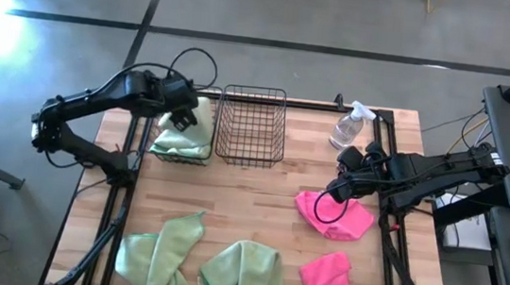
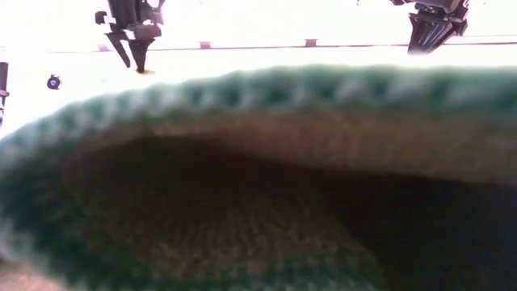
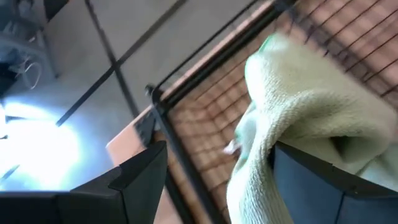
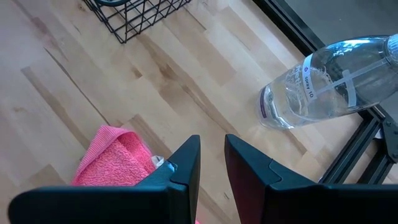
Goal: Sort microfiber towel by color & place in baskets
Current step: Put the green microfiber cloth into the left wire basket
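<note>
The left basket at the table's far left holds a light green towel. My left gripper hovers over it, open; in the left wrist view the towel bulges beside one finger. The second basket stands just right of the first and holds nothing. My right gripper hangs above a pink towel, with only a narrow slit between its fingers, and holds nothing. Another pink towel and two green ones lie crumpled along the near edge. My left gripper is open over the towel in the basket. A fold of the green towel lies right at one finger; I cannot tell whether they touch.
A clear spray bottle stands upright at the far right, also seen in the right wrist view. A green towel close to the low camera blocks most of that view. Bare wood shows in the table's middle.
</note>
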Robot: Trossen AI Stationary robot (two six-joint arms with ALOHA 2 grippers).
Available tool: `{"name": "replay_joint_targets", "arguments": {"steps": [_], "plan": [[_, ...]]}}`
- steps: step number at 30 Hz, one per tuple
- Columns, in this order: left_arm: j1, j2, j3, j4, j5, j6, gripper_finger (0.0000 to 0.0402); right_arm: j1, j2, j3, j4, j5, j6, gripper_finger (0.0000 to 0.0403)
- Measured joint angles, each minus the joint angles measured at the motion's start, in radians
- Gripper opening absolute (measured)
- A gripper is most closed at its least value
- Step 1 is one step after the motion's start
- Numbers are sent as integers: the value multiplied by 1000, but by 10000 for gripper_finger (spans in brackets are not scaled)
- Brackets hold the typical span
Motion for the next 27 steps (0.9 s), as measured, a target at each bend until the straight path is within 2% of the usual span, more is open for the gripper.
{"name": "replay_joint_targets", "arguments": {"steps": [8, 10, 12, 13, 16, 21, 24, 27], "plan": [[-1, -21, 0, -61, 0, -40, 263, 0, 0, 0, 0, 0, -1, 68], [-1, -28, 0, -41, 67, -31, 263, 0, 0, 0, 1, 0, 0, 68], [-3, -32, 5, -29, 165, 50, 263, 0, 0, 0, 2, 0, 1, 68], [-5, -32, 9, -44, 165, 62, 263, 0, 0, 0, 2, 0, 1, 68], [-2, -39, 20, -89, 50, -23, 263, 0, 0, 0, 4, 0, 2, 68], [-5, -49, 44, -84, 64, -36, 263, 0, 0, 0, 18, 1, 2, 68], [-3, -55, 54, -86, 158, -73, 263, 0, 0, 0, 21, 0, 2, 68], [-11, -60, 55, -86, 337, -86, 263, 0, 0, 0, 27, 0, 12, 68]]}}
